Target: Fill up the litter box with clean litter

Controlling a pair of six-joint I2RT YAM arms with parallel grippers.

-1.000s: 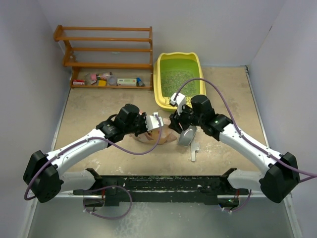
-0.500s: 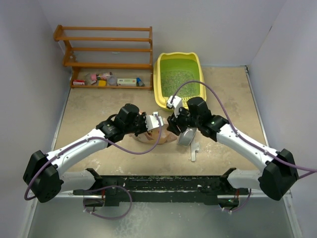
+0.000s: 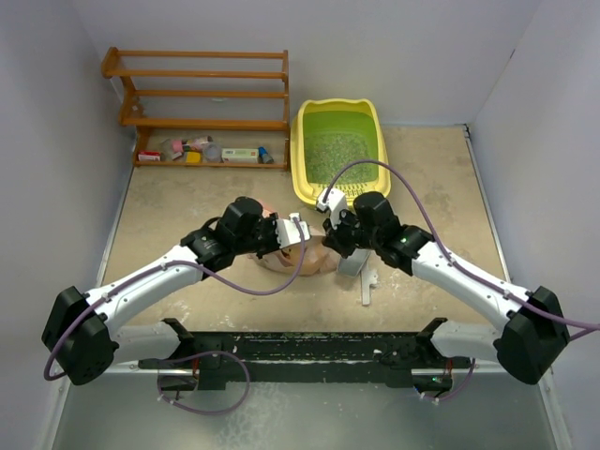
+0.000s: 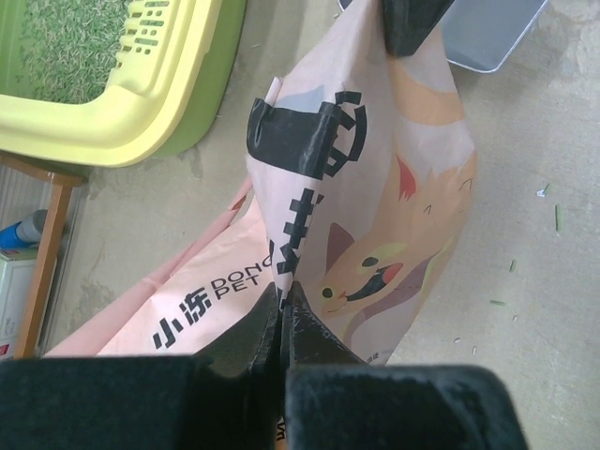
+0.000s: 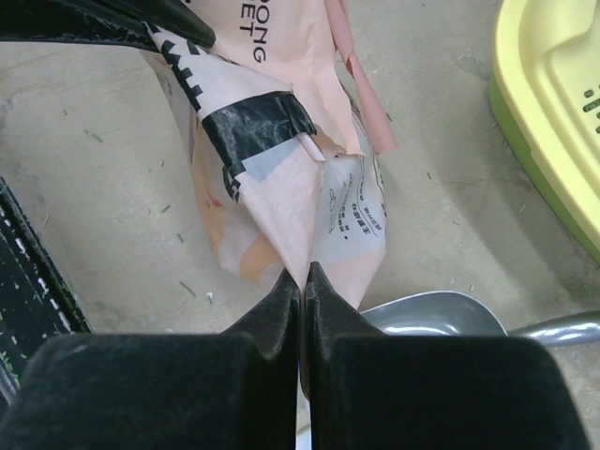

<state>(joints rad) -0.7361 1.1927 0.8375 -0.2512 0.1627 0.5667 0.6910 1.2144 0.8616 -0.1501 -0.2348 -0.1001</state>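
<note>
Our left hand point(image 4: 281, 298) is closed tight on one fold of the pink printed bag point(image 4: 375, 178), and our right hand point(image 5: 302, 274) pinches the opposite fold, so the bag is held between them over the table point(image 3: 187, 202). We cannot see inside the bag. Near it stands the litter box point(image 3: 298, 155), its green basin holding pale clean litter point(image 3: 337, 150). A grey scoop point(image 5: 422, 314) lies beside the bag.

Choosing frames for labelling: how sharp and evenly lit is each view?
Top external: soft even light, sharp throughout. Left wrist: crinkled pink printed bag crisp, the left hand dark and featureless up close. Right wrist: bag crisp, mild sheen on the shiny grey scoop.
</note>
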